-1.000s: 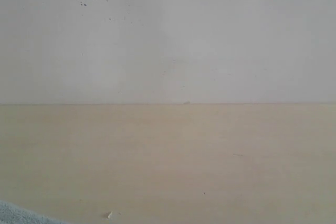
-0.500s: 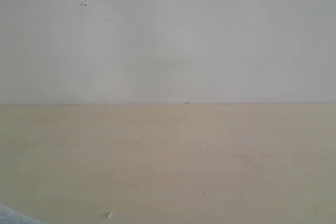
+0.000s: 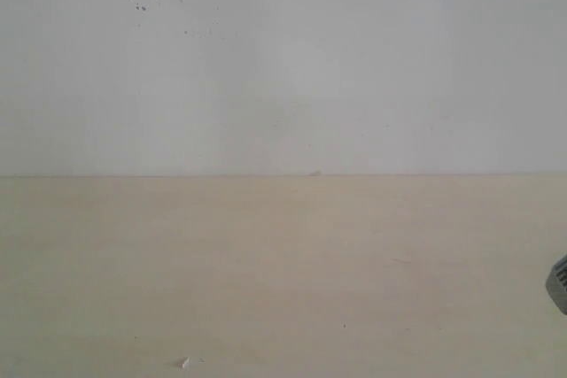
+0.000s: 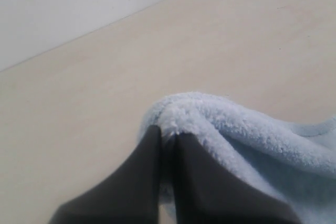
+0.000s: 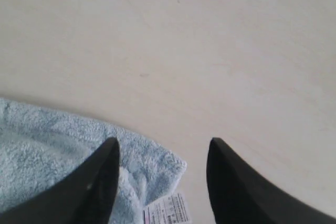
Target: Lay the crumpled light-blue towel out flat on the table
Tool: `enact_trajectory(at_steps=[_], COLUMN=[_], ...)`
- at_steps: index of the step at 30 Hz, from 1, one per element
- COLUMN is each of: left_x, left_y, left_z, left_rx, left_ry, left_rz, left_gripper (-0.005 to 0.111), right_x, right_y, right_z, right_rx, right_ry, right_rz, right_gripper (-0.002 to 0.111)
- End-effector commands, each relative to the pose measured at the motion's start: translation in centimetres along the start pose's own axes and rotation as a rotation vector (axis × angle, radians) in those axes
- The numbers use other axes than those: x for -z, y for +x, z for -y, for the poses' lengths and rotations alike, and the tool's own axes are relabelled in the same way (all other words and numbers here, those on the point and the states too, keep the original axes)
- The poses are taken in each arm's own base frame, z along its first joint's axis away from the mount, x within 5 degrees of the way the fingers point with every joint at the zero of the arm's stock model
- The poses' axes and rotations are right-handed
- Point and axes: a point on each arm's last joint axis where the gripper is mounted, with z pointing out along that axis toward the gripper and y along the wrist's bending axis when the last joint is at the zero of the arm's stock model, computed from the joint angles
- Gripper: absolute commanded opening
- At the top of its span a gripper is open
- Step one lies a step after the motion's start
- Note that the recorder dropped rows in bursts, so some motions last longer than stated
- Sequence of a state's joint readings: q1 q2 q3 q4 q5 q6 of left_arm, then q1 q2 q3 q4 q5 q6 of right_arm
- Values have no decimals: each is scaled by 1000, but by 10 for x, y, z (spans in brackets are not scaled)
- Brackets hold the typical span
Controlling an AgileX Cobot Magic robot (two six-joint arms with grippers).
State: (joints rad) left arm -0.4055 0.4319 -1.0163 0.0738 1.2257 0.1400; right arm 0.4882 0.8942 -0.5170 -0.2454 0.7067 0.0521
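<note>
**Left gripper pinches a towel fold; right gripper is open over the tagged corner**

Left wrist view: the left gripper [image 4: 167, 132] has its two dark fingers [image 4: 134, 187] pressed together. A ridge of the light-blue towel [image 4: 252, 137] is clamped between their tips. The fluffy cloth bunches to a peak right at the tips. The rest of it trails away past one finger, over the pale beige table [image 4: 157, 61]. A white wall [image 4: 63, 3] meets the table's far edge.

Right wrist view: the right gripper [image 5: 164, 142] is above the table [image 5: 220, 51] with its fingers [image 5: 100, 182] spread wide, gripping nothing. The towel [image 5: 47, 140] hangs above the table here. One corner of it reaches into the gap between the fingers, close beside one finger and well apart from the other. That nearer finger overlaps the cloth in this view; whether it touches the cloth cannot be told. A small white tag [image 5: 167, 209] with tiny print sticks out from the corner and hangs above the table between the two fingers.

Exterior view: the table [image 3: 283, 263] runs back to the speckled white wall [image 3: 283, 59]. A tiny white fleck [image 3: 184, 362] sits on the table near its front. A small grey part [image 3: 558, 283] shows over the table at the picture's right border; what it belongs to cannot be told.
</note>
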Motion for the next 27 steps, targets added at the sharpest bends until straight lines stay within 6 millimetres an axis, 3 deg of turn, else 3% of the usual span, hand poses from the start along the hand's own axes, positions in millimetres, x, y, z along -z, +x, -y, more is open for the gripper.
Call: enact_trajectory(at_steps=[1,8,20,27], left_x=[-2,-2,-2,-2], left_y=[0,0,0,0], left_z=[1,1,1,1], left_rx=[11,11,11,8], left_ry=[11,11,9,9], left_rz=[-1,-1,-2,-2], left_gripper=[4,4,4,4], right_x=[-11,-47,-95,-108], right_y=[-6,-9,5,10], right_z=[-2,-7,-10,-5], right_rx=[2,31,61,85], right_ry=[-15,-24,11,87], right_rz=[9,-123,-376,-437], right_gripper=[47,47,47,47])
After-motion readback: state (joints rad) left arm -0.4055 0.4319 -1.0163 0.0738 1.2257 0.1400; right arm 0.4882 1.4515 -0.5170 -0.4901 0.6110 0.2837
